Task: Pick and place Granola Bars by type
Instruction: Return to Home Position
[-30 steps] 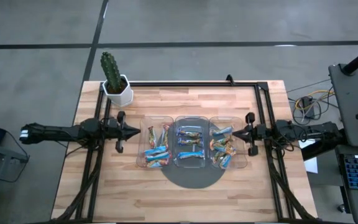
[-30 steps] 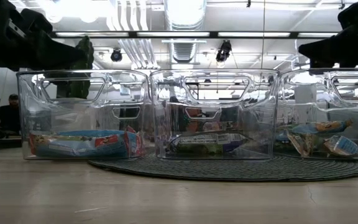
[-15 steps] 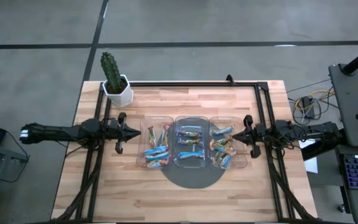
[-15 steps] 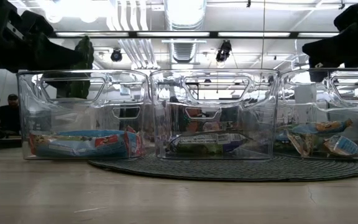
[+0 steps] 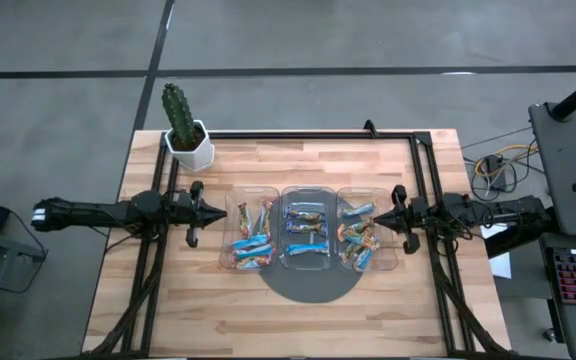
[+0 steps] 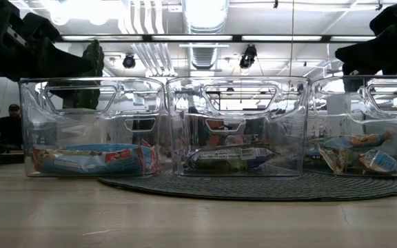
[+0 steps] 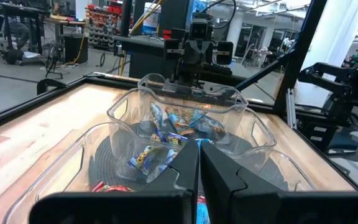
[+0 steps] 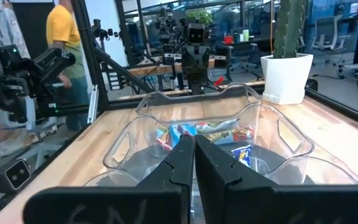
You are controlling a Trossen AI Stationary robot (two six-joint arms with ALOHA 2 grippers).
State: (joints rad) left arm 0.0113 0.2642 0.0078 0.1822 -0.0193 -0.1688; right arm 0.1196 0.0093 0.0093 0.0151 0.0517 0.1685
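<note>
Three clear bins stand side by side on a dark round mat point(image 5: 306, 283). The left bin point(image 5: 253, 240) holds blue and multicoloured bars point(image 6: 95, 160). Brownish and blue bars point(image 6: 231, 158) lie in the middle bin point(image 5: 306, 238). The right bin point(image 5: 366, 240) has a mix of blue and multicoloured bars point(image 6: 353, 155). My left gripper point(image 5: 222, 211) point(image 7: 198, 152) is shut and hovers just outside the left bin's left end, pointing at it. My right gripper point(image 5: 376, 217) point(image 8: 193, 140) is shut and hovers at the right bin's right end, above its rim.
A cactus in a white pot point(image 5: 183, 135) stands at the table's far left corner. Black frame rails point(image 5: 308, 134) run along the far edge and both sides. Bare wood point(image 5: 298, 325) lies between the mat and the near edge. A person in a yellow shirt point(image 8: 64, 37) stands beyond the table.
My right gripper has edged a little toward the table's left, closer over the right bin's end, then kept still. The bars and bins have not moved.
</note>
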